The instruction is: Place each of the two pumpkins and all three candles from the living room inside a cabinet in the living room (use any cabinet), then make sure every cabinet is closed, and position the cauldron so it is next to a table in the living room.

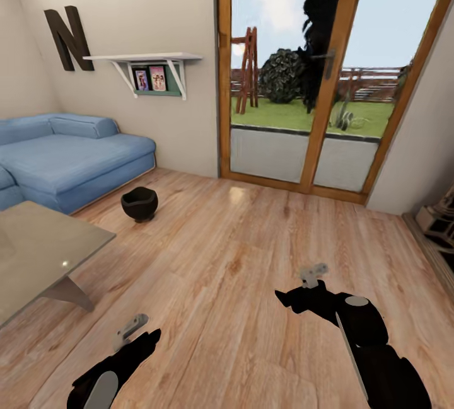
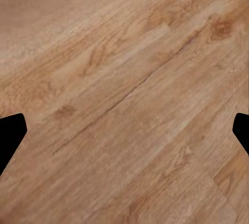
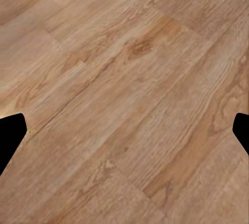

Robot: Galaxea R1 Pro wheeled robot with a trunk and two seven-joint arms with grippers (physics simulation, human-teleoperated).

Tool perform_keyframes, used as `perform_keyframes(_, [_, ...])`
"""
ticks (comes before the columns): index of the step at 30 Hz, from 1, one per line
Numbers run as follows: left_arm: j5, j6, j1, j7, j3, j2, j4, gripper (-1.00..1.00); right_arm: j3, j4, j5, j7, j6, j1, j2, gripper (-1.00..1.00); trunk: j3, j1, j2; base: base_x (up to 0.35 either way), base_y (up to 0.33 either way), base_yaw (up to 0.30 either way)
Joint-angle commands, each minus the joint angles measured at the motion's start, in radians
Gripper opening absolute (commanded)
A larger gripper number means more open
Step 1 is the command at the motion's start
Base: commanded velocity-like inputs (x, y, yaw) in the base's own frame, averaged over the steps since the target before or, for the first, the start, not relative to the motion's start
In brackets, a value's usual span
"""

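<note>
Head view: cauldron [image 1: 139, 203] sitting on the wooden floor [image 1: 239, 258] at middle distance on the left, just in front of the blue sofa [image 1: 69, 157] and a little beyond the far corner of the bench [image 1: 44, 248] — near it, though with a strip of bare floor between. Round-bellied, matte black, open mouth tilted slightly toward the camera; probably parked there for the last step, and possibly close enough already, though hard to judge from this angle. Bench top glossy grey, mirror-like, on a slanted grey leg. Both arms carried low and forward over open floor, nothing in either, which suits travel rather than grasping: left end effector [image 1: 130, 328] at near left, right end effector [image 1: 313, 274] at near right, black fingers with pale grey parts beside them. Beyond, a wood-framed glass door [image 1: 296, 81] onto a lawn, a white wall shelf [image 1: 148, 65] and a dark letter N [image 1: 68, 38] on the plaster.

Left wrist view: warm oak-grain planks, knots and a long seam, with the black finger tips at the two opposite edges — spread wide apart, gripping nothing.

Right wrist view: same plank floor, grain running diagonally, dark tips again at opposite edges — likewise spread apart and empty.
</note>
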Motion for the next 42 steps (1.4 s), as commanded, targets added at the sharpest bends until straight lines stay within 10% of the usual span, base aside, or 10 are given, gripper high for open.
perform_keyframes(1, [0.010,0.000,-0.001,0.010,-0.002,0.001,-0.001,1.00,-0.001,-0.002,0.010,0.010,0.003,0.000,0.000,1.00,-0.001,0.000,0.000,0.264,0.187,0.300])
perform_keyframes(42, [0.007,-0.018,-0.001,0.012,-0.012,0.002,-0.001,1.00,-0.008,-0.002,0.009,0.013,-0.012,0.000,0.005,1.00,-0.001,0.000,0.000,0.329,-0.034,0.063])
